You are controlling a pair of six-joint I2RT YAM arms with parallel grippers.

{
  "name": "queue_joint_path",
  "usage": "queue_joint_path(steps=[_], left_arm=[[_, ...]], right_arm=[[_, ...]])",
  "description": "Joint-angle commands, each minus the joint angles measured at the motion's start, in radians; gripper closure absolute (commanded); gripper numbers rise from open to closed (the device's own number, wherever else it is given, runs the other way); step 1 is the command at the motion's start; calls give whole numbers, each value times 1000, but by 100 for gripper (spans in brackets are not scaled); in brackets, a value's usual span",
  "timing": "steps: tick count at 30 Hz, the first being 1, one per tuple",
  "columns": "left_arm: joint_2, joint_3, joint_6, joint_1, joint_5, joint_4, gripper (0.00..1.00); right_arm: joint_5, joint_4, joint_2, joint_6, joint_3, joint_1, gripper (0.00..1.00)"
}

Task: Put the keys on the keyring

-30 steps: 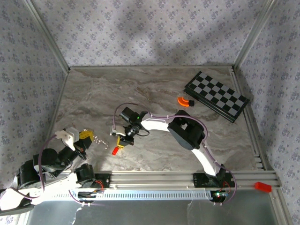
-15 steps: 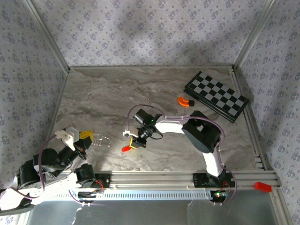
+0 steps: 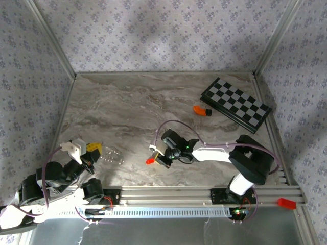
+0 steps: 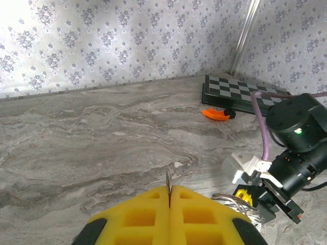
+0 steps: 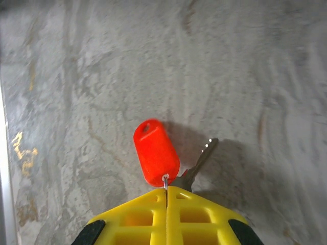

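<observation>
My left gripper (image 3: 94, 148) sits at the table's near left, shut on the keyring (image 3: 113, 156). In the left wrist view the ring's thin metal edge (image 4: 168, 180) is pinched between the yellow fingers, and silvery loops (image 4: 232, 200) hang to the right. The keys (image 3: 150, 161), a silver shaft (image 5: 200, 161) beside a bright red plastic head (image 5: 156, 152), hang from my right gripper (image 3: 157, 156) just above the marble near the table's middle front. That gripper (image 5: 166, 190) is shut on the small wire loop at the red head. The key is a hand's width right of the keyring.
A black-and-white chequered board (image 3: 235, 104) lies at the back right, with an orange curved piece (image 3: 202, 110) beside it. The right arm's elbow (image 3: 251, 161) rests low at the near right. Patterned walls enclose the marble table (image 3: 127, 102).
My right gripper has carried the red key to the right, away from the left gripper, and its elbow has swung right. The left arm has held still with the keyring.
</observation>
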Motion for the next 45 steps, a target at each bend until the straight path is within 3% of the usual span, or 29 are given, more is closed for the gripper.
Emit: queue_joint_path(steps=[1,6,15,19,24,30,35,40,45], left_arm=[[-10,-2,4,2,17,45,100],[-3,-2,4,2,22,48,100],[-7,-8,7,2,30,57,100],[-13,-4,4,2,30,51,100],[-13,-2,5,2,30,51,100],[-13,-3,5,3,48,51,100],[-14,-3,5,2,59,55,100],[-13,-3,5,4,63,56,100],[-14,-9,9,4,82,69,100]], right_arm=[[158,64,-44,151,-54,21,100],[217,65,-56,204,-102,50,100],[187,109,-95,280,-168,77,97],[198,-47,-156,297,-112,94,77],[177,-399,-179,290,61,60,59],[153,-712,-78,261,297,7,48],[120,-887,56,201,434,0,32],[61,-941,162,161,516,-33,27],[13,-934,247,117,540,-54,31]])
